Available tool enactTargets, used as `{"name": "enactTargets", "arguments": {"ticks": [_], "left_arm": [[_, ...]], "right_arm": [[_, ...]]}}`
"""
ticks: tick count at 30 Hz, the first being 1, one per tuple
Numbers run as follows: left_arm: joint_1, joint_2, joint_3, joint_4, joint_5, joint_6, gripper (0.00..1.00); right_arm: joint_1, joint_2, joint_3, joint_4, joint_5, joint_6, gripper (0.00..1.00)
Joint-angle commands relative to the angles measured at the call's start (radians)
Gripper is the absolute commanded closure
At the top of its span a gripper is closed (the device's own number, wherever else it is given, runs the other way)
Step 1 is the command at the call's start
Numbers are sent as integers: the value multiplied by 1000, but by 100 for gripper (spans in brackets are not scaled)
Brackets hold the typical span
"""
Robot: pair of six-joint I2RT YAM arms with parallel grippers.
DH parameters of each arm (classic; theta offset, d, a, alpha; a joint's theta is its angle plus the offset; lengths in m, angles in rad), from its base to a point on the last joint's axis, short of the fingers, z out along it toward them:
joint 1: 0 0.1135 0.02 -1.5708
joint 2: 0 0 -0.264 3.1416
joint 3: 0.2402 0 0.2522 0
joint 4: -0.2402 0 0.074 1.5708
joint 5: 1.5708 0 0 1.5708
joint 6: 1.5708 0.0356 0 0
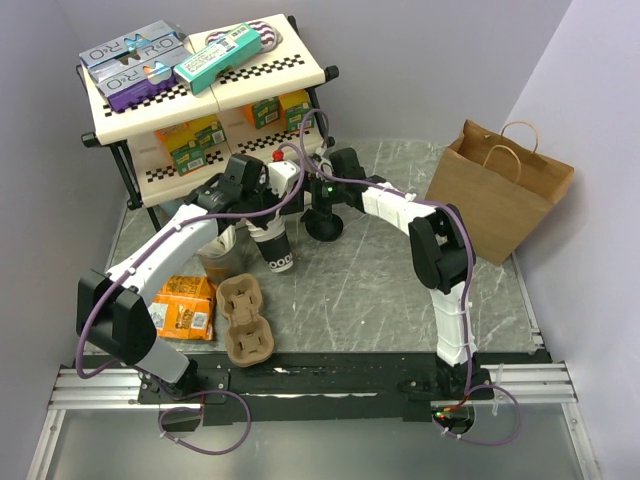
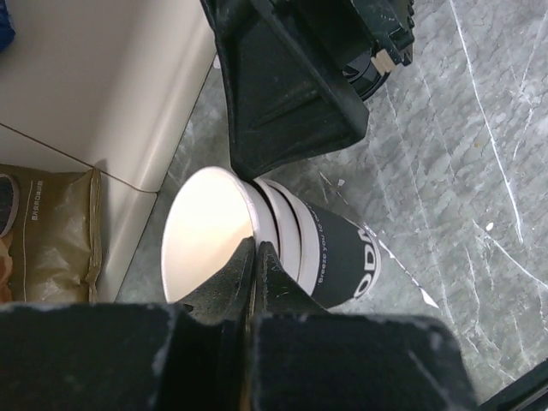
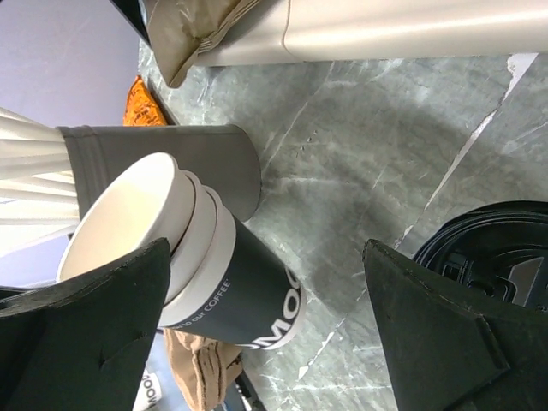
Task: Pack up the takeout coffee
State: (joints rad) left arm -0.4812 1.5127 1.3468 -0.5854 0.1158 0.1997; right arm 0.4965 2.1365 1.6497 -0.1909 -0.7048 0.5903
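Observation:
A stack of three nested paper cups [image 1: 276,248], white above and dark with white lettering below, stands open with no lid on the marble table. It also shows in the left wrist view [image 2: 338,257] and the right wrist view [image 3: 244,291]. My left gripper [image 2: 254,250] is shut on the rim of the top cup [image 2: 210,231]; from above it [image 1: 258,216] sits over the stack. My right gripper [image 3: 265,248] is open and empty, hanging [image 1: 305,203] between the cups and a stack of black lids [image 1: 323,224], which also show in the right wrist view [image 3: 492,253]. No lidded cup shows.
A grey cup of white sticks [image 3: 171,163] stands just left of the cup stack. A brown pulp carrier [image 1: 246,318] and an orange snack bag [image 1: 180,307] lie at the front left. A brown paper bag [image 1: 500,190] stands at the right. A shelf rack [image 1: 200,95] fills the back left.

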Motion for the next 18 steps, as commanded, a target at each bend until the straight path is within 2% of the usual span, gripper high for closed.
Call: {"name": "enactTargets", "arguments": {"ticks": [1, 13, 18], "left_arm": [[7, -57, 38, 82, -39, 29, 99], [9, -78, -9, 91, -28, 32, 99], [9, -103, -77, 180, -38, 44, 99]], "right_arm": [[10, -3, 25, -33, 21, -52, 2], [-4, -30, 44, -15, 11, -76, 2], [-41, -78, 38, -10, -13, -86, 2]]}}
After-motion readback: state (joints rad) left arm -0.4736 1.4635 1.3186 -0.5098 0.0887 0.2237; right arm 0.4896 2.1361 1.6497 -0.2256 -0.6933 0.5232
